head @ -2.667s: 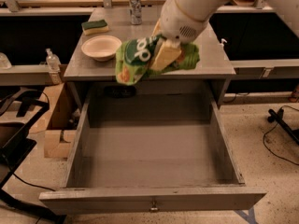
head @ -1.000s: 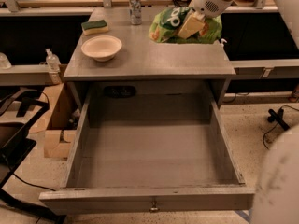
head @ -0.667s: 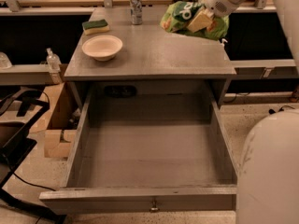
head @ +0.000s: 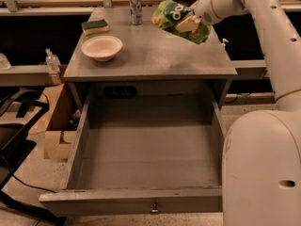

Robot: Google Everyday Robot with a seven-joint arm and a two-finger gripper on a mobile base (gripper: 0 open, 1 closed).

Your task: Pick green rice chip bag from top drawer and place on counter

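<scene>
- Robot arm [head: 277, 41]: white, enters from the right edge and reaches left over the back of the furniture. Its bulky lower body fills the bottom right corner and hides the drawer's right front corner.
- Top drawer [head: 146, 159]: pulled fully out, floor bare, nothing in it. Small metal knob [head: 154, 207] on the front panel.
- Counter [head: 155, 55]: flat grey top above the drawer. The stretch beneath the bag, at the back right, is bare.
- Bowl [head: 102, 47]: pale, on the counter's left side, well apart from the bag.
- Green rice chip bag [head: 171, 13]: in the air above the counter's back right part, not touching it. Long axis tilted, running from upper left down to lower right. The counter lies straight below it, so the coming move looks like a plain drop.
- Gripper [head: 188, 23]: opening at the bag's middle, one tan finger across its front. The other finger is hidden behind the bag.
- Sponge [head: 95, 27]: green and yellow, back left corner.
- Can [head: 136, 7]: upright at the back edge, just left of the bag. Whether the bag overlaps it in depth cannot be told.
</scene>
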